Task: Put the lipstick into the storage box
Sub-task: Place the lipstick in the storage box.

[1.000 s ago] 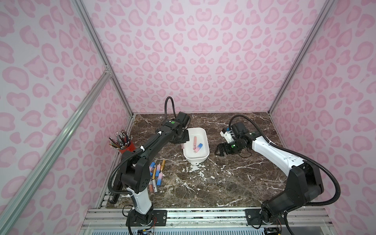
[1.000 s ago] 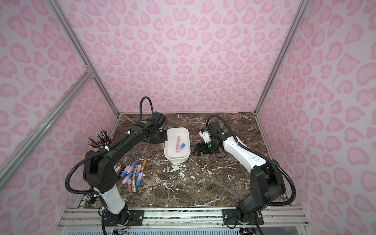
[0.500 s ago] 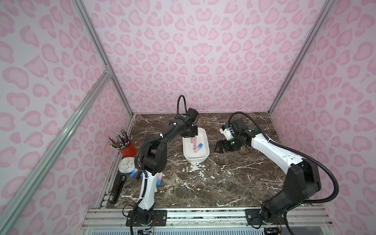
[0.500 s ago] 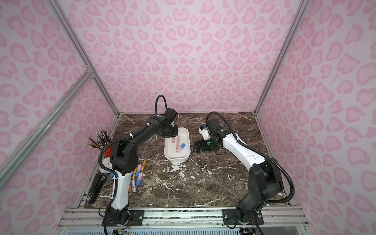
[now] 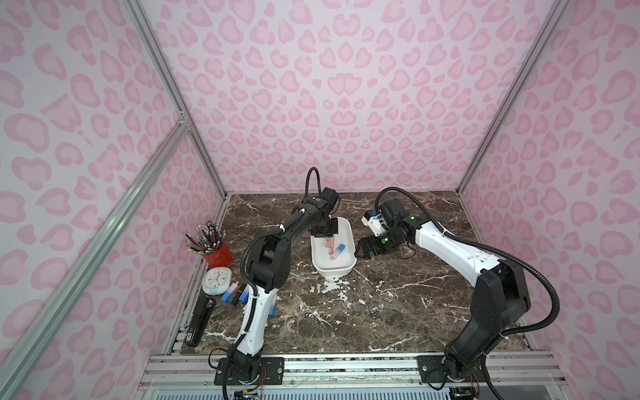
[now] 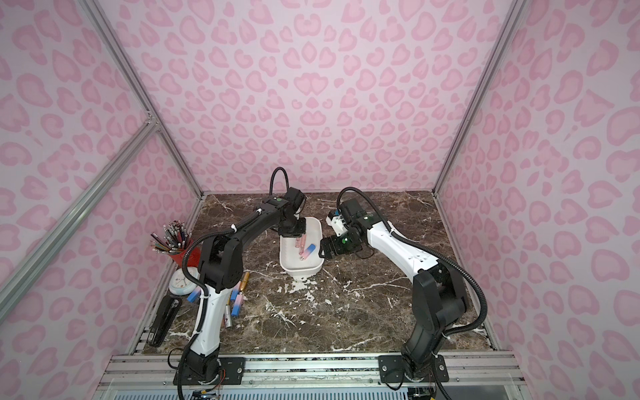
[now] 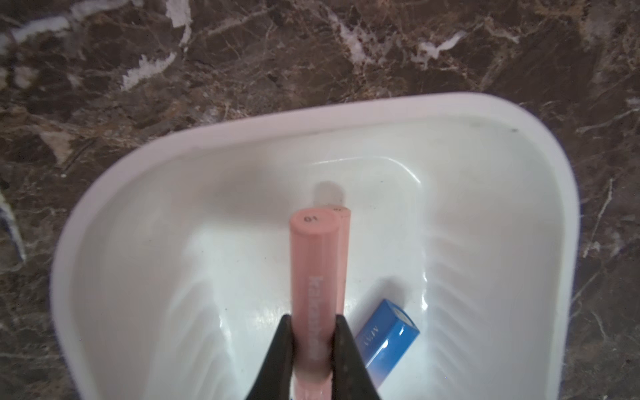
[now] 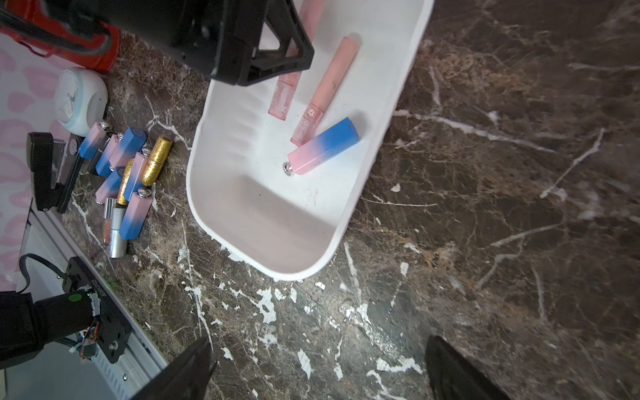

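While it pinches a pink lipstick tube, the left gripper hangs over the twelve o'clock end of the white storage box. A second pink tube and a pink-blue lipstick lie inside the box. At the box's three o'clock, the right gripper stands spread wide, holding nothing.

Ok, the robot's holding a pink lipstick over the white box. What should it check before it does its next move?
1. Left end effector shut on the tube: ok.
2. Tube inside the rim of the box, not over the table: ok.
3. Tube low enough to touch the box floor: cannot tell.
4. Bare floor in the box next to the second tube and the blue lipstick: ok.
5. Right end effector open, holding nothing, outside the box: ok.
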Action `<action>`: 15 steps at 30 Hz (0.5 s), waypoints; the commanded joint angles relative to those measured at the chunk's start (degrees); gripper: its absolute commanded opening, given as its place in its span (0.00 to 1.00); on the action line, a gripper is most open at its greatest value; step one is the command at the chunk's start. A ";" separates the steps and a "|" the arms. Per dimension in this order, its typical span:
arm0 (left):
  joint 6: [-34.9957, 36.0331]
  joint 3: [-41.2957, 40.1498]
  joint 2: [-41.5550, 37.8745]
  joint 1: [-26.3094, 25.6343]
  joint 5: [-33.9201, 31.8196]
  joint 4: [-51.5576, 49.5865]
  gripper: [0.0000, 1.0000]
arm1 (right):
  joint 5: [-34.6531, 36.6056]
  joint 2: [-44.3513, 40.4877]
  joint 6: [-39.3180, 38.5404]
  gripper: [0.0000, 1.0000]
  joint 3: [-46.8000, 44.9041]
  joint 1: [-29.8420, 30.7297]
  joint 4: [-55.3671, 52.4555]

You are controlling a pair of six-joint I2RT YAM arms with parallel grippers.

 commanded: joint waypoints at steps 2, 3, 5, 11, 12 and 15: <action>0.42 0.14 0.14 0.11 0.78 -0.81 0.24 | 1.89 -0.04 -1.31 0.99 -0.12 1.41 -1.88; 0.41 0.09 -0.16 0.15 0.82 -0.74 0.29 | 1.82 -0.52 -1.29 0.99 -0.48 1.57 -1.77; 0.42 -0.33 -0.97 0.15 0.53 -0.71 0.35 | 1.72 -1.51 -1.13 0.99 -1.84 1.86 -1.27; -0.72 -5.84 -7.69 0.15 -1.76 1.45 0.43 | 2.06 -2.66 -1.12 0.99 -2.45 3.23 -0.93; -0.88 -7.36 -9.71 0.15 -2.70 1.69 0.43 | 2.34 -2.74 -1.28 0.99 -2.29 3.70 -1.01; -1.15 -13.08 -16.74 0.40 -6.12 1.75 0.43 | 3.20 -2.94 -1.98 0.99 -1.69 5.44 -1.57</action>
